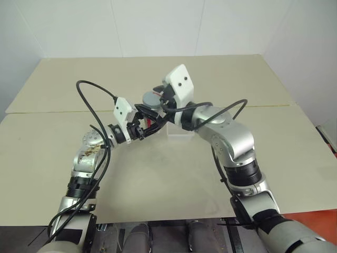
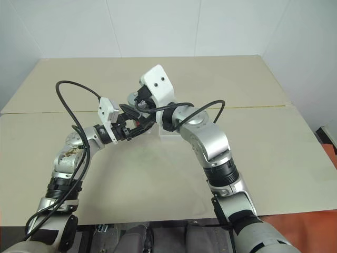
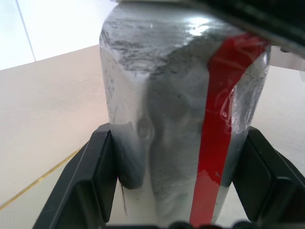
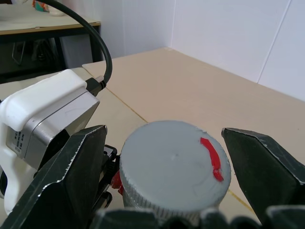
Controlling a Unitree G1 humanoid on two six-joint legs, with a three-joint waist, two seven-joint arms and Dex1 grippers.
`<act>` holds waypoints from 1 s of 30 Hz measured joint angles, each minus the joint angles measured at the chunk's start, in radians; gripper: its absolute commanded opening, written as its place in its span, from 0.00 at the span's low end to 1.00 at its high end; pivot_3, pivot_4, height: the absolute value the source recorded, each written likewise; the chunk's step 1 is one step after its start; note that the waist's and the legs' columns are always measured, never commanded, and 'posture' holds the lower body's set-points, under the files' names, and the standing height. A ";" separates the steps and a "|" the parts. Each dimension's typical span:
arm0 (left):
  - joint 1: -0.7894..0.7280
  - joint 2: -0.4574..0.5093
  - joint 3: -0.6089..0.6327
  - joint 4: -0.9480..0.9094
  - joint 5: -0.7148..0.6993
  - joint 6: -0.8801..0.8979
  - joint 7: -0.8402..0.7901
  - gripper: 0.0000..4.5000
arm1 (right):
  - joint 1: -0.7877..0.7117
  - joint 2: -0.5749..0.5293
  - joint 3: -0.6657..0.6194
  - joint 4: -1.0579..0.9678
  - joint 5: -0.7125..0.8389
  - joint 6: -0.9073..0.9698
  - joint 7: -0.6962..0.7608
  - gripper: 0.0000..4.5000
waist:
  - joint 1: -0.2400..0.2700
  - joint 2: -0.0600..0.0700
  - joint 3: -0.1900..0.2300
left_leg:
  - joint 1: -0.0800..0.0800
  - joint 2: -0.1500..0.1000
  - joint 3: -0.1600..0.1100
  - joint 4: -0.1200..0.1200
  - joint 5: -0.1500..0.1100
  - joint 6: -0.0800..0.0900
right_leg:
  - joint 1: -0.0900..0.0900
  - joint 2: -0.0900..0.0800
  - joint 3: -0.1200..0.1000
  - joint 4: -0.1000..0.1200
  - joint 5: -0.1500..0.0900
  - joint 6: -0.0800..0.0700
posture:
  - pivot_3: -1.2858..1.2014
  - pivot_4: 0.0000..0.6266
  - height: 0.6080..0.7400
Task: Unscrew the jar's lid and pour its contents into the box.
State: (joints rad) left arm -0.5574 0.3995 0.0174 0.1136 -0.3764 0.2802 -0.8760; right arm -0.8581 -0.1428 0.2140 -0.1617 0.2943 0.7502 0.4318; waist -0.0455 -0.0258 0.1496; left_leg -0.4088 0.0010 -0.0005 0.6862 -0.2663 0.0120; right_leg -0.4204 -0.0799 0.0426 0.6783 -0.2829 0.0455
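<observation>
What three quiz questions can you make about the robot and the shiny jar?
1. True or false: the left gripper is shut on the jar.
2. The right gripper's fingers stand: A) clamped on the lid, B) open on either side of it.
3. What colour is the stripe on the jar's side?

Key: 1 true. 2 B. 3 red.
</observation>
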 measured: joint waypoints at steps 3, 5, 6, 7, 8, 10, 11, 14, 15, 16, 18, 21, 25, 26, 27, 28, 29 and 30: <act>0.001 0.000 0.000 0.000 0.000 0.000 -0.001 0.66 | 0.000 0.003 -0.006 0.000 0.001 0.001 0.000 0.99 | 0.000 0.000 0.000 | 0.000 0.000 0.000 0.000 0.000 0.000 | 0.000 0.000 0.000 0.000 0.000 0.000 | 0.52 0.24 1.00; 0.002 0.000 0.000 -0.001 0.000 0.000 -0.002 0.66 | 0.000 0.003 -0.012 0.000 0.001 0.001 0.000 0.99 | 0.000 0.000 0.000 | 0.000 0.000 0.000 0.000 0.000 0.000 | 0.000 0.000 0.000 0.000 0.000 0.000 | 0.52 0.24 1.00; 0.002 0.000 0.000 -0.001 0.000 0.000 -0.002 0.66 | 0.000 0.003 -0.015 0.000 0.001 0.001 0.000 0.99 | 0.000 0.000 0.000 | 0.000 0.000 0.000 0.000 0.000 0.000 | 0.000 0.000 0.000 0.000 0.000 0.000 | 0.52 0.24 1.00; 0.002 0.000 0.000 -0.001 0.000 0.000 -0.002 0.66 | 0.000 0.003 -0.018 0.000 0.001 0.001 0.000 0.99 | 0.000 0.000 0.000 | 0.000 0.000 0.000 0.000 0.000 0.000 | 0.000 0.000 0.000 0.000 0.000 0.000 | 0.52 0.24 1.00; 0.002 0.000 0.000 -0.002 0.000 0.000 -0.003 0.66 | 0.000 0.004 -0.021 0.001 0.001 0.001 0.000 0.99 | 0.000 0.000 0.000 | 0.000 0.000 0.000 0.000 0.000 0.000 | 0.000 0.000 0.000 0.000 0.000 0.000 | 0.52 0.24 1.00; 0.004 0.000 0.000 -0.006 0.000 0.000 -0.003 0.66 | 0.000 0.004 -0.025 0.002 0.001 0.001 0.001 0.95 | 0.000 0.000 0.000 | 0.000 0.000 0.000 0.000 0.000 0.000 | 0.000 0.000 0.000 0.000 0.000 0.000 | 0.52 0.24 1.00; 0.005 0.000 -0.001 -0.009 0.000 0.000 -0.004 0.66 | 0.000 0.005 -0.026 0.003 0.001 0.002 0.001 0.91 | 0.000 0.000 0.000 | 0.000 0.000 0.000 0.000 0.000 0.000 | 0.000 0.000 0.000 0.000 0.000 0.000 | 0.52 0.24 1.00; 0.005 0.001 0.000 -0.011 0.000 0.000 -0.005 0.66 | 0.000 0.007 -0.027 0.007 0.003 0.003 0.004 0.72 | 0.000 0.000 0.000 | 0.000 0.000 0.000 0.000 0.000 0.000 | 0.000 0.000 0.000 0.000 0.000 0.000 | 0.52 0.24 1.00; 0.005 0.001 0.000 -0.011 0.000 0.000 -0.004 0.66 | 0.000 0.010 -0.026 0.007 0.005 0.005 0.007 0.65 | -0.001 0.000 0.000 | 0.000 0.000 0.000 0.000 0.000 0.000 | 0.000 0.000 0.000 0.000 0.000 0.000 | 0.52 0.24 1.00; 0.005 0.001 0.000 -0.011 0.000 0.000 -0.003 0.66 | 0.000 0.013 -0.027 0.007 0.005 0.006 0.008 0.61 | 0.000 0.000 0.000 | 0.000 0.000 0.000 0.000 0.000 0.000 | 0.000 0.000 0.000 0.000 0.000 0.000 | 0.52 0.24 1.00; 0.006 0.002 0.000 -0.011 0.000 0.001 -0.003 0.66 | -0.001 0.013 -0.027 0.008 0.006 0.010 0.008 0.61 | 0.000 0.000 0.000 | 0.000 0.000 0.000 0.000 0.000 0.000 | 0.000 0.000 0.000 0.000 0.000 0.000 | 0.52 0.24 1.00; 0.008 0.002 0.000 -0.011 0.000 0.001 -0.003 0.66 | -0.005 0.013 -0.029 0.011 0.007 0.016 0.011 0.61 | 0.000 0.000 0.000 | 0.000 0.000 0.000 0.000 0.000 0.000 | 0.000 0.000 0.000 0.000 0.000 0.000 | 0.52 0.24 1.00; 0.010 0.007 0.001 -0.014 -0.003 0.004 -0.010 0.66 | -0.007 0.010 -0.034 0.013 0.021 0.018 0.031 0.61 | -0.001 0.000 0.000 | 0.000 0.000 0.000 0.000 0.000 0.000 | 0.000 0.000 0.000 0.000 0.000 0.000 | 0.52 0.24 1.00; 0.013 0.011 0.001 -0.017 -0.008 0.005 -0.021 0.66 | -0.007 0.002 -0.036 0.013 0.030 0.018 0.049 0.61 | -0.001 0.000 0.000 | 0.000 0.000 0.000 0.000 0.000 0.000 | 0.000 0.000 0.000 0.000 0.000 0.000 | 0.52 0.24 1.00; 0.016 0.016 0.000 -0.019 -0.017 0.007 -0.041 0.66 | -0.007 -0.009 -0.040 0.013 0.045 0.018 0.075 0.61 | -0.001 0.000 0.000 | 0.000 0.000 0.000 0.000 0.000 0.000 | 0.000 0.000 0.000 0.000 0.000 0.000 | 0.52 0.24 1.00; 0.018 0.019 -0.001 -0.022 -0.023 0.008 -0.058 0.66 | -0.006 -0.018 -0.044 0.013 0.056 0.018 0.098 0.61 | 0.000 0.000 0.000 | 0.000 0.000 0.000 0.000 0.000 0.000 | 0.000 0.000 0.000 0.000 0.000 0.000 | 0.52 0.24 1.00; 0.020 0.027 -0.001 -0.025 -0.042 0.015 -0.091 0.66 | -0.006 -0.034 -0.051 0.013 0.084 0.016 0.141 0.61 | -0.001 0.000 0.000 | 0.000 0.000 0.000 0.000 0.000 0.000 | 0.000 0.000 0.000 0.000 0.000 0.000 | 0.52 0.24 1.00; 0.021 0.035 -0.001 -0.030 -0.060 0.025 -0.119 0.66 | -0.006 -0.049 -0.058 0.012 0.102 0.013 0.178 0.61 | -0.001 0.000 0.000 | 0.000 0.000 0.000 0.000 0.000 0.000 | 0.000 0.000 0.000 0.000 0.000 0.000 | 0.52 0.24 1.00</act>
State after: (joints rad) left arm -0.5362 0.4344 0.0162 0.0836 -0.4368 0.3048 -0.9945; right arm -0.8642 -0.1914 0.1561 -0.1494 0.3961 0.7627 0.6094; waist -0.0461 -0.0258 0.1496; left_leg -0.4091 0.0009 -0.0005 0.6862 -0.2664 0.0122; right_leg -0.4204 -0.0799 0.0425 0.6781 -0.2829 0.0455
